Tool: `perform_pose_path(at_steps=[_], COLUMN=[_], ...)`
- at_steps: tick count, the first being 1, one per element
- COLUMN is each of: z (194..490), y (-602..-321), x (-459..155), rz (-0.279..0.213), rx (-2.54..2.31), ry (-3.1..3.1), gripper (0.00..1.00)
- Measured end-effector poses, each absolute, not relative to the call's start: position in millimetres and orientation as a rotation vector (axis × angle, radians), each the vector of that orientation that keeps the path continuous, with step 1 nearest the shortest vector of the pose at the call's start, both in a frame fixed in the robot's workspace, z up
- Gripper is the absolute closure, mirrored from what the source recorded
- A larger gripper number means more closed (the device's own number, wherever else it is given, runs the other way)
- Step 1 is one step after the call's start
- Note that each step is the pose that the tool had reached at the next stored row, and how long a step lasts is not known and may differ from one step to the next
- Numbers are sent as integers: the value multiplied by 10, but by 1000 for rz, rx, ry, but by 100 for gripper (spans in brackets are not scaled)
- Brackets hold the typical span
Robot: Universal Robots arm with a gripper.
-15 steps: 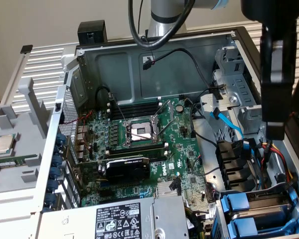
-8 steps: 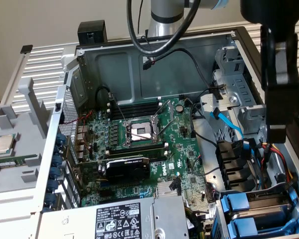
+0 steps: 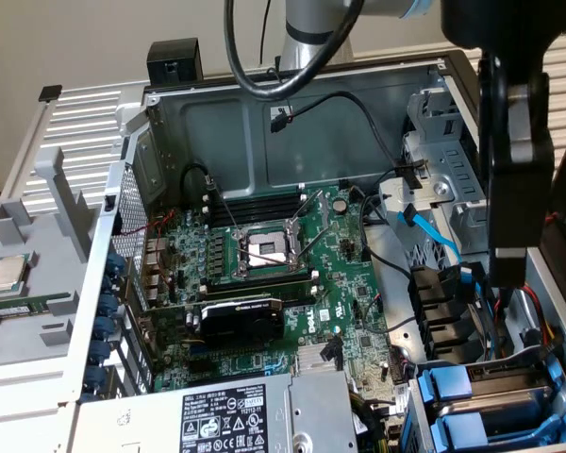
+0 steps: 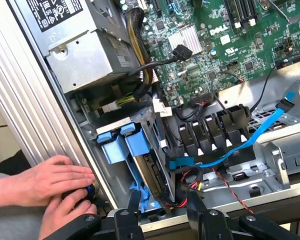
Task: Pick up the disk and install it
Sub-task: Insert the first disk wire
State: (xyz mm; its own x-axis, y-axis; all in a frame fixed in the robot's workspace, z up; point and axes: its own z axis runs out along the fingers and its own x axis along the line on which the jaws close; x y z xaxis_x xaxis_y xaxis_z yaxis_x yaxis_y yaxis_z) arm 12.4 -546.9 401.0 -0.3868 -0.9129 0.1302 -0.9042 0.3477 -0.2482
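Much of the disk (image 4: 151, 172) is hidden. It stands on edge in the drive bay (image 4: 140, 125) just beside the motherboard (image 4: 230, 45), past the board edge where the black and blue cables (image 4: 250, 135) run off. Only a narrow grey strip of its body shows, between the tabs of its blue carrier (image 4: 117, 145) and a tangle of thin wires.

Two hands (image 4: 55, 182) of a person rest against the outside of the case wall, on the far side of the bay from the motherboard. They are cut off at the wrists and are closed around a small dark and blue object that is hard to make out.

The silver power supply (image 3: 236, 415) touches the motherboard's near edge, and its lower part is cut off. A processor chip (image 3: 7, 274) lies outside the case, well apart from the motherboard on the side away from the bay.

The arm (image 3: 311, 33) rises out of view beyond the case's back wall. Its gripper (image 4: 164, 201) hangs over the bay, just beside the motherboard, pointing down at the disk. The two black fingers (image 4: 131, 210) stand apart, with the disk's end and some wires showing between them, and they clamp nothing.
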Motion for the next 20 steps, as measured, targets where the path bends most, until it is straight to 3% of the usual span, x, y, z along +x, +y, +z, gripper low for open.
perform_pose_path(at_steps=[9, 20], z=[4011, 4119], y=[-5515, -5692], x=[101, 101], rz=[-327, -267], rx=[-1786, -1798], ry=[2615, 2626], gripper=[51, 51])
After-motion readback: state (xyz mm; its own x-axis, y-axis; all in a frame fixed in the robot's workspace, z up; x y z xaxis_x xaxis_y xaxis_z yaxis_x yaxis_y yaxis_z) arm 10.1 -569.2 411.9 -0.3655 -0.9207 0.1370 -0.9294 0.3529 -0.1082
